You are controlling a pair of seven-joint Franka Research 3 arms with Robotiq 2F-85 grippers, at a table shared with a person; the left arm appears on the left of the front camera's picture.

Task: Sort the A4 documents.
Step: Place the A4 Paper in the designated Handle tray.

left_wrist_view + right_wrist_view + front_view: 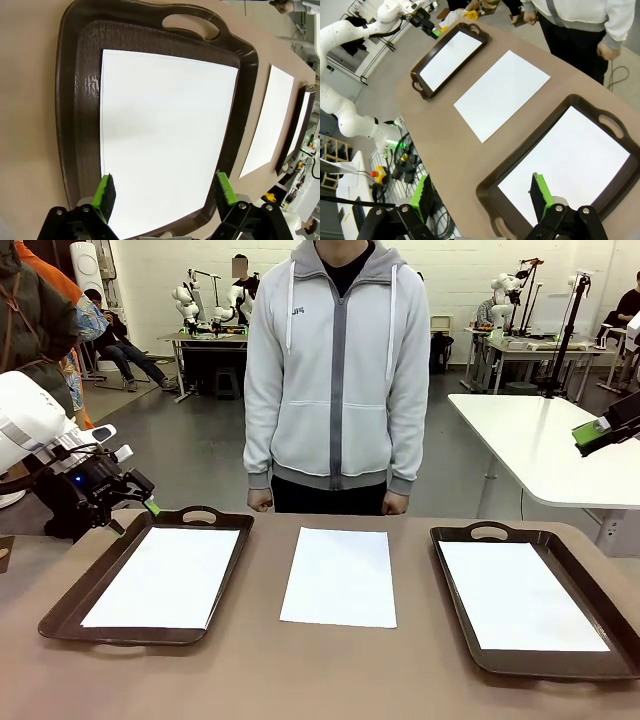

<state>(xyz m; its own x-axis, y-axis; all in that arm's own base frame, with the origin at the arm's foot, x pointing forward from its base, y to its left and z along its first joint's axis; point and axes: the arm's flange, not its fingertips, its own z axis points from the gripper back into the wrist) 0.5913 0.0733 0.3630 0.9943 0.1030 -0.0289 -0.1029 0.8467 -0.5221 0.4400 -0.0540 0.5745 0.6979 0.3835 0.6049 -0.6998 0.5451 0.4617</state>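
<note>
Three white A4 documents lie flat. One sheet (150, 577) rests in the left brown tray (62, 608), another sheet (340, 576) lies bare on the table's middle, and a third sheet (520, 595) rests in the right brown tray (455, 612). My left gripper (135, 518) hangs open just off the left tray's far left corner; in its wrist view the left gripper (165, 192) looks down on that tray's sheet (165, 130). My right gripper (592, 435) is raised at the right edge, open; in the right wrist view the right gripper (482, 195) hovers above the right tray's sheet (565, 162). Nothing is held.
A person in a grey hooded jacket (338, 370) stands at the far edge of the table, fists (260, 500) hanging just behind it. A white table (540, 440) stands beyond at the right. Bare brown tabletop (320, 670) runs between the trays and along the front.
</note>
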